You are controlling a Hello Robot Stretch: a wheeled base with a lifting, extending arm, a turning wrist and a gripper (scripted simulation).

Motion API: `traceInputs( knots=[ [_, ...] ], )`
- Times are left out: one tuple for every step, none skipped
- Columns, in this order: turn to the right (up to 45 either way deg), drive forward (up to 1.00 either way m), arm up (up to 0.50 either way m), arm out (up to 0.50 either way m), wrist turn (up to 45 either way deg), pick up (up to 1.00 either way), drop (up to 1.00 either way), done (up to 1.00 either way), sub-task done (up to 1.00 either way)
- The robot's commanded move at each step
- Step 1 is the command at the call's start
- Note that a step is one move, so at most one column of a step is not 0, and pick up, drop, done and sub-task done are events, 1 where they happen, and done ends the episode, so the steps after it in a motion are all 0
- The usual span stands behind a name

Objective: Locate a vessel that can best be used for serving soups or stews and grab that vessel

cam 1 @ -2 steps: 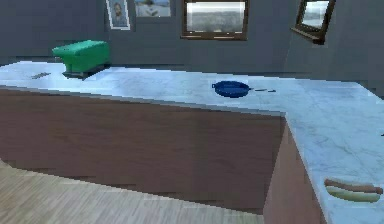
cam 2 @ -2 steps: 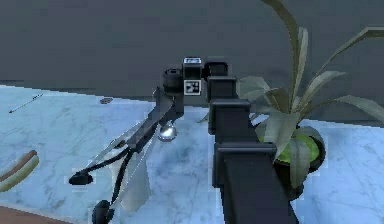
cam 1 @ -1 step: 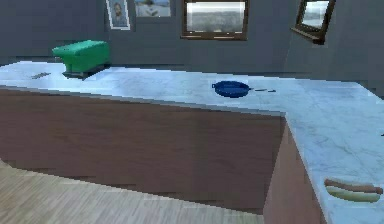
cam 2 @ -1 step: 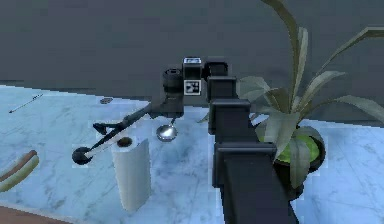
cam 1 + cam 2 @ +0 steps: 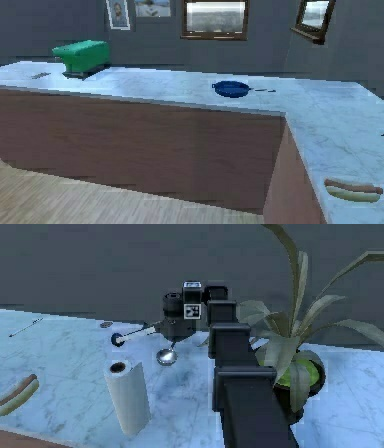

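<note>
Entry: small grey vessel [image 5: 167,355] on the marble worktop [image 5: 60,359], arm [image 5: 240,374] stretched across toward it.

Description: rounded, shiny metal-grey, cup-like, with what may be a thin stem rising from it; too small to tell more. Location: near the gripper [image 5: 130,332], between the paper roll [image 5: 128,396] and the potted plant [image 5: 290,374]. Gripper: its spread cannot be told, nor whether it holds anything. Handling, as judged: settle the gripper about the stem or rim, not the slick rounded side; lift straight up, clear of roll and leaves. Also listed: a blue pan [image 5: 231,89], shallow, a poorer fit for soup.
</note>
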Motion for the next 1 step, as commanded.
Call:
traceInputs(
  knots=[
    [0.0, 0.0, 0.0, 0.0, 27.0, 0.0, 0.0, 0.0, 0.0]
  ],
)
